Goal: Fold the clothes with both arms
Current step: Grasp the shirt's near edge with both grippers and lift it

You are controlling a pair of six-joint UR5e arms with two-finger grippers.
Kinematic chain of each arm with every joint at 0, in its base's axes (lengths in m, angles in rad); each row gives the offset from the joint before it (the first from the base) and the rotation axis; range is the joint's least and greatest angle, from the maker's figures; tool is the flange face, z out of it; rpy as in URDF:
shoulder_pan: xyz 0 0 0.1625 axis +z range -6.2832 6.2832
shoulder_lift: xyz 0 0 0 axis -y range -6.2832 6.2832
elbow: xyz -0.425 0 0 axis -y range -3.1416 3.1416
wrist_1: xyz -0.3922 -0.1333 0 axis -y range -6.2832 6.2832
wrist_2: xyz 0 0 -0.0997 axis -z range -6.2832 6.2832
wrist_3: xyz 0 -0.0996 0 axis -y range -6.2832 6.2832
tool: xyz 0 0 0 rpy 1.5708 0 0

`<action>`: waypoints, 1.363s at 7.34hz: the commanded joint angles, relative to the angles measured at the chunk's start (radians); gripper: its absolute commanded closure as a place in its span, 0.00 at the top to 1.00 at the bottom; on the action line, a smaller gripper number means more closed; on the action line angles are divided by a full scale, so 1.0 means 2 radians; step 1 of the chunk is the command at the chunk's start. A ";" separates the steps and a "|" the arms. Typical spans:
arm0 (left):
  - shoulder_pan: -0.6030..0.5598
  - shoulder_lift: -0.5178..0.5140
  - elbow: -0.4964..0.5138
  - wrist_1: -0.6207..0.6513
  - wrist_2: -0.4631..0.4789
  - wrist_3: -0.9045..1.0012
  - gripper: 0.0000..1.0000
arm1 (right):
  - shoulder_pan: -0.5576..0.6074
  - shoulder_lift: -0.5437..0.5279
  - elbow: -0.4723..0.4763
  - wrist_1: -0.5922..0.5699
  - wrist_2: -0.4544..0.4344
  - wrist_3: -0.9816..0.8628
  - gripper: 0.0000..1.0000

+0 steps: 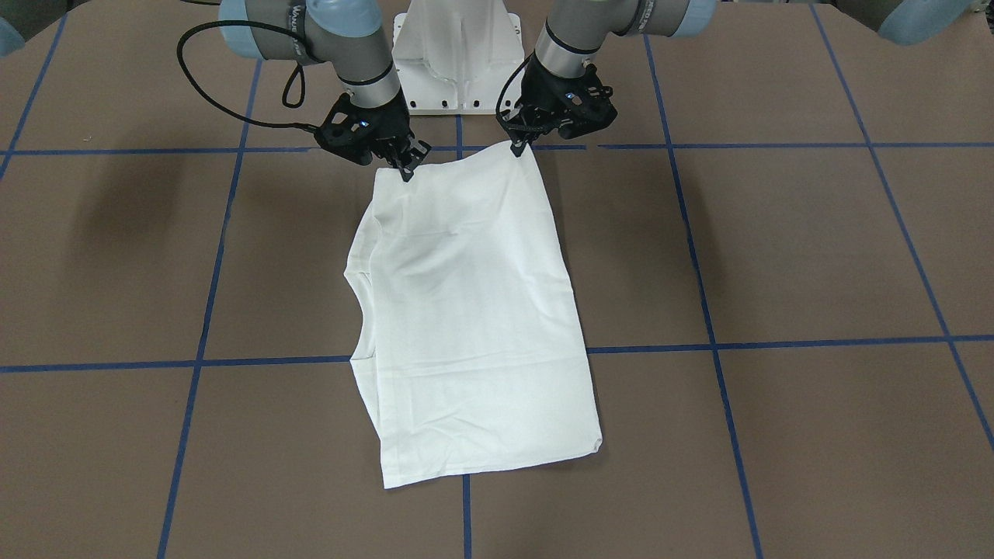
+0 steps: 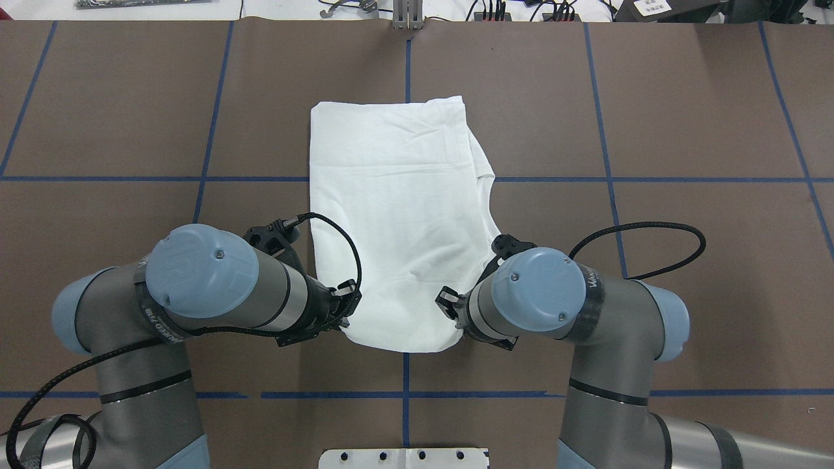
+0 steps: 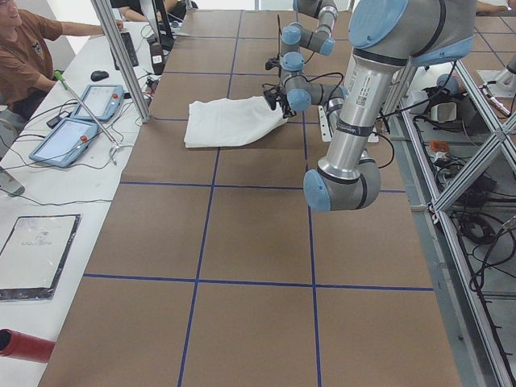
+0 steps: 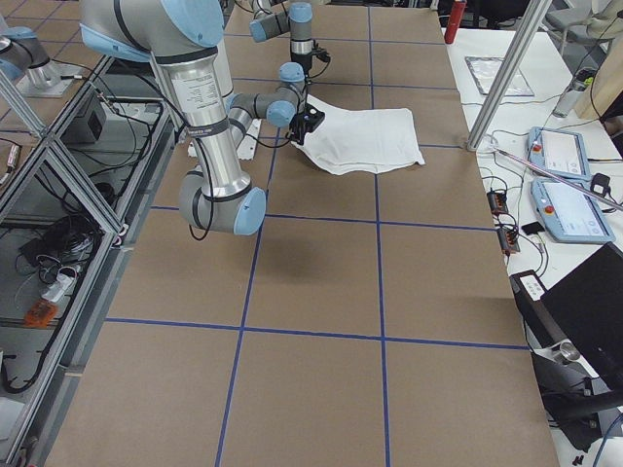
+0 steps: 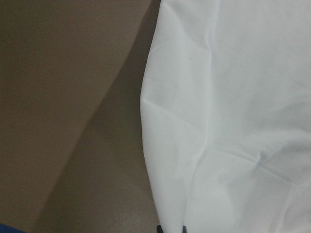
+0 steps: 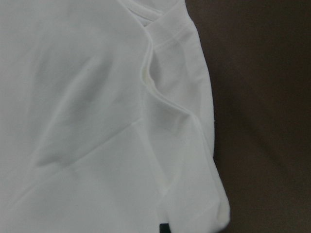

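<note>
**Exterior front-facing: both end effectors clenched on the T-shirt's near corners**

Exterior front-facing: the white T-shirt [image 1: 474, 310] lay as a long folded panel on the brown, blue-taped surface [image 1: 776, 248]. Its long axis ran straight away from the robot. The left end effector [image 1: 519, 149] and the right end effector [image 1: 405, 169] each pinched one corner of the robot-side edge, equally near. All the remaining cloth stretched away from them, so a forward carry seemed the likely next move.

Overhead exterior: the wrists hid the fingertips, and layered edges stepped along the robot's right side.

Side views: the gripped edge appeared slightly raised.

Wrist views: the knit was soft, matte and faintly creased. A stitched hem showed in the right one.
</note>
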 commanded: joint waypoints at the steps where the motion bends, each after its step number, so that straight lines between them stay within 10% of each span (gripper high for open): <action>1: 0.003 0.000 -0.041 0.062 -0.018 0.001 0.00 | -0.012 -0.020 0.061 -0.022 0.024 0.004 0.00; 4: 0.033 0.000 -0.093 0.097 -0.020 0.000 0.00 | -0.015 -0.023 0.110 -0.028 0.108 0.011 0.00; 10: -0.018 -0.013 -0.082 0.105 -0.015 0.013 0.00 | 0.043 0.003 0.073 -0.028 0.091 0.004 0.00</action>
